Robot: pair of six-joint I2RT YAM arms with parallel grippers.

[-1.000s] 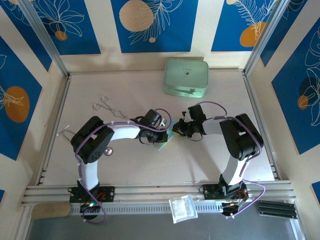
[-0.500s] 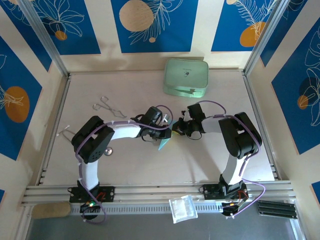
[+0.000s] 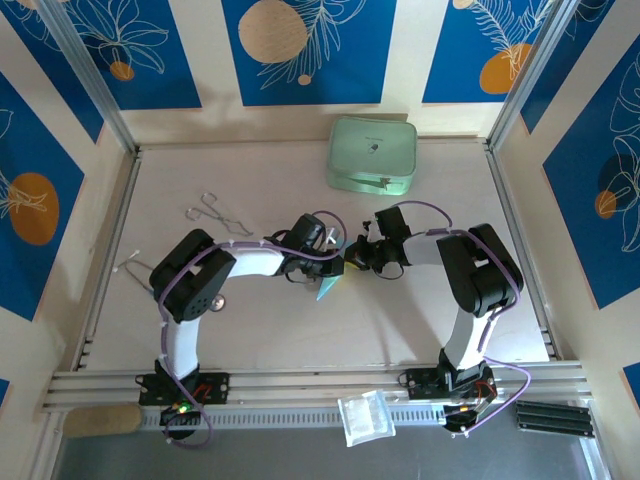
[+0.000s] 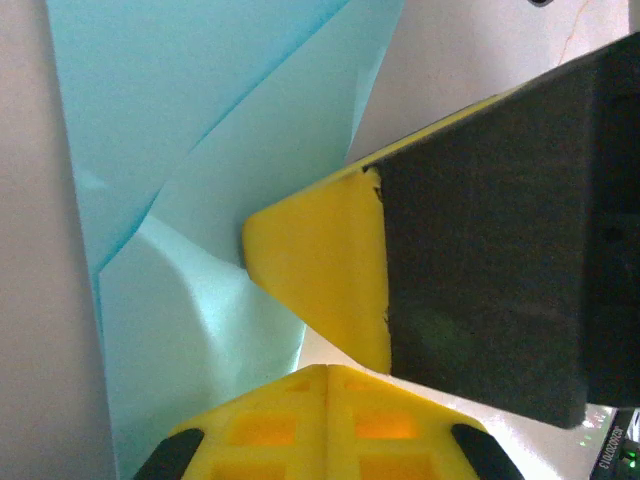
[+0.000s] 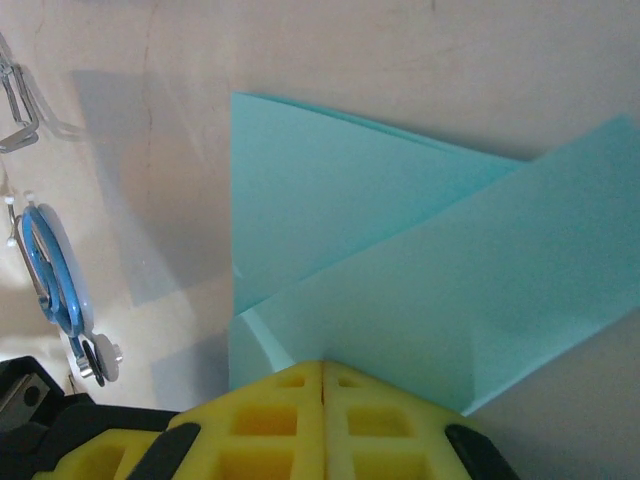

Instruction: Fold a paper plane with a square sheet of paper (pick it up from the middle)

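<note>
- We see the left arm (image 3: 250, 262) and right arm (image 3: 455, 250) meet at mid-bench (image 3: 300, 330) over the folded paper (image 3: 327, 288), barring the way across.
- The mint-green case (image 3: 372, 154) blocks the far edge, and wire clips (image 3: 215, 212) lie far left.
- Open bench runs between the bases.

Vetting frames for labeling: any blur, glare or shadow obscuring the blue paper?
Top external: sharp, evenly lit, just a sliver of the blue paper visible. Left wrist: left fingers slightly soft, paper creases readable. Right wrist: no glare, soft shadow on the table beside the paper.
</note>
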